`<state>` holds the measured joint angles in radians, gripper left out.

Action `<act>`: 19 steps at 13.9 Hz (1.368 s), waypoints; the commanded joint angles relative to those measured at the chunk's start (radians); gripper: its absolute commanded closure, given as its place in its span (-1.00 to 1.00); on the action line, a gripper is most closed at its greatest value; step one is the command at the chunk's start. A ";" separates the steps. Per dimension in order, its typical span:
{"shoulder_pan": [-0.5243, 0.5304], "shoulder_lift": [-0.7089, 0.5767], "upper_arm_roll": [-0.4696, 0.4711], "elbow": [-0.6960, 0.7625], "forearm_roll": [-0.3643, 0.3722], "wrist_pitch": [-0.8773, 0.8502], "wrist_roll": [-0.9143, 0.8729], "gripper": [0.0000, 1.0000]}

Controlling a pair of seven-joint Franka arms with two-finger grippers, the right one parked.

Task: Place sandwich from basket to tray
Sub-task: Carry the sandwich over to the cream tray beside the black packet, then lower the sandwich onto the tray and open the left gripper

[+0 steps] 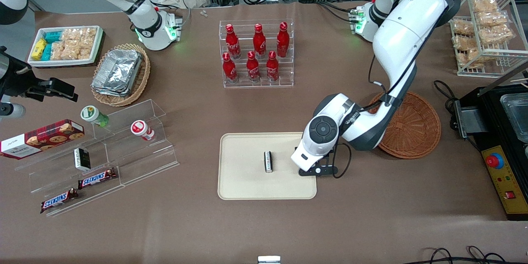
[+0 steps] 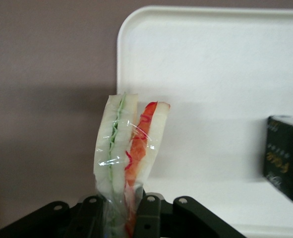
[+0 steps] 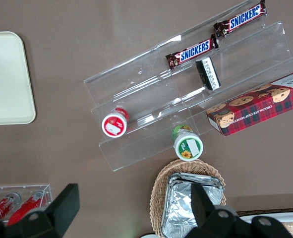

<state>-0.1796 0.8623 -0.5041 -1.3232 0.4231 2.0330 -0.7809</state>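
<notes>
In the left wrist view the clear-wrapped sandwich (image 2: 129, 144) of white bread with green and orange-red filling stands upright between the black fingers (image 2: 148, 215), and my gripper (image 2: 119, 218) is shut on it. It hangs over the rim of the beige tray (image 2: 210, 64), at the tray edge nearest the basket. In the front view the gripper (image 1: 315, 170) sits over that same edge of the tray (image 1: 243, 181), and the arm hides the sandwich. The reddish-brown wicker basket (image 1: 412, 126) lies beside the tray toward the working arm's end, with nothing visible in it.
A small dark packet (image 1: 268, 161) lies on the tray near its middle. A clear rack of red bottles (image 1: 256, 53) stands farther from the front camera. Clear stepped shelves (image 1: 123, 148) with snack items lie toward the parked arm's end. A black machine (image 1: 501, 140) is beside the basket.
</notes>
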 commanded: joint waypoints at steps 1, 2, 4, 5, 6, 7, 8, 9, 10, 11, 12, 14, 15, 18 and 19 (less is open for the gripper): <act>-0.043 0.081 0.004 0.126 0.048 -0.010 -0.026 1.00; -0.050 0.105 0.004 0.145 0.074 -0.008 -0.027 1.00; -0.067 0.141 0.006 0.174 0.100 -0.004 -0.044 1.00; -0.070 0.148 0.006 0.177 0.100 0.007 -0.044 0.86; -0.070 0.150 0.006 0.177 0.100 0.015 -0.041 0.51; -0.070 0.152 0.006 0.177 0.100 0.018 -0.040 0.31; -0.070 0.152 0.006 0.176 0.101 0.018 -0.038 -0.25; -0.070 0.158 0.006 0.176 0.106 0.018 -0.041 -0.77; -0.072 0.164 0.006 0.174 0.123 0.018 -0.050 -1.00; -0.072 0.167 0.006 0.174 0.134 0.019 -0.063 -1.00; -0.072 0.164 0.004 0.174 0.134 0.018 -0.061 -1.00; -0.072 0.152 0.003 0.176 0.129 0.016 -0.069 -1.00; -0.072 0.147 0.002 0.176 0.126 0.013 -0.087 -1.00; -0.067 0.091 0.001 0.174 0.118 0.004 -0.132 -1.00; -0.064 0.064 0.001 0.173 0.115 -0.002 -0.132 -1.00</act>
<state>-0.2361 0.9842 -0.5092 -1.1500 0.5298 2.0534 -0.8769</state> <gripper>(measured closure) 0.000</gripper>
